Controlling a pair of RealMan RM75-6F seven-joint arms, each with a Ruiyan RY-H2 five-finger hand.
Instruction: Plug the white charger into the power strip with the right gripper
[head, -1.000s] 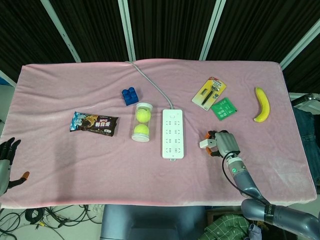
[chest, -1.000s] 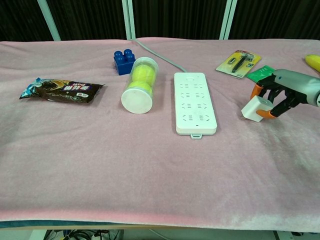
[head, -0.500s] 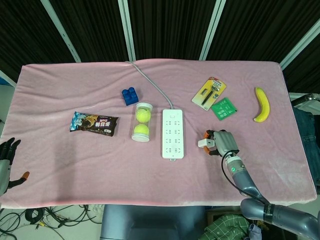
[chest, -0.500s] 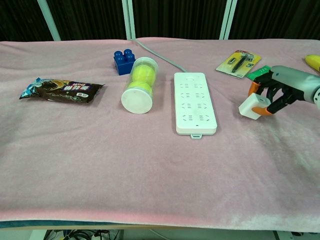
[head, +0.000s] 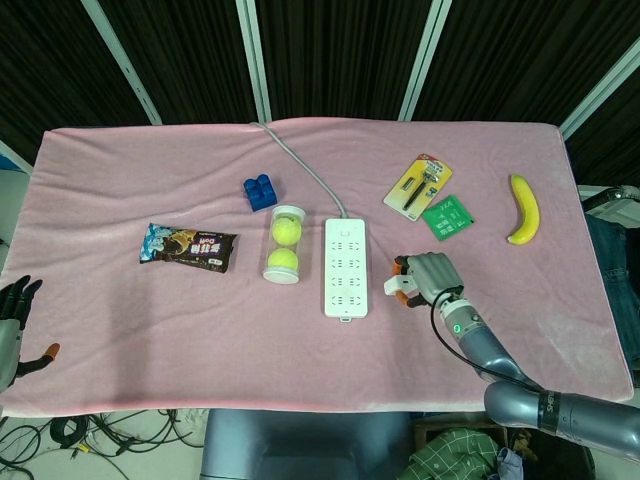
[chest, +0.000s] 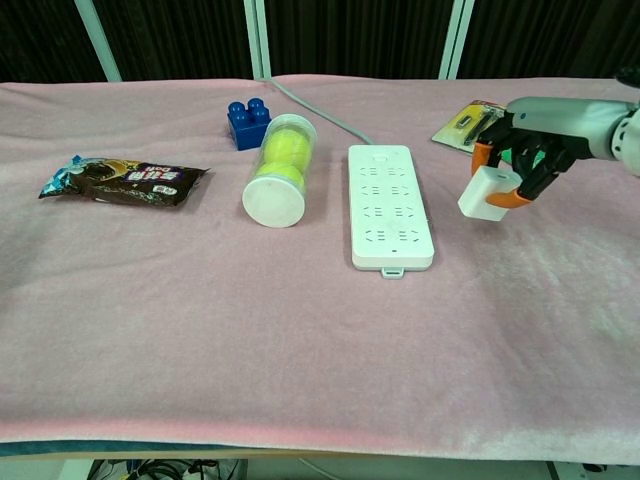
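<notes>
Charger (chest: 484, 193) lifted, nearer power strip (chest: 389, 205)

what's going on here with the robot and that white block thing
The right hand holds the white charger just above the pink cloth, to the right of the white power strip. The charger is not plugged in yet; every socket on the strip shows bare. The left hand sits idle at the table's left edge, holding nothing.

snack wrapper (chest: 124, 181) print, too blurred to read
</notes>
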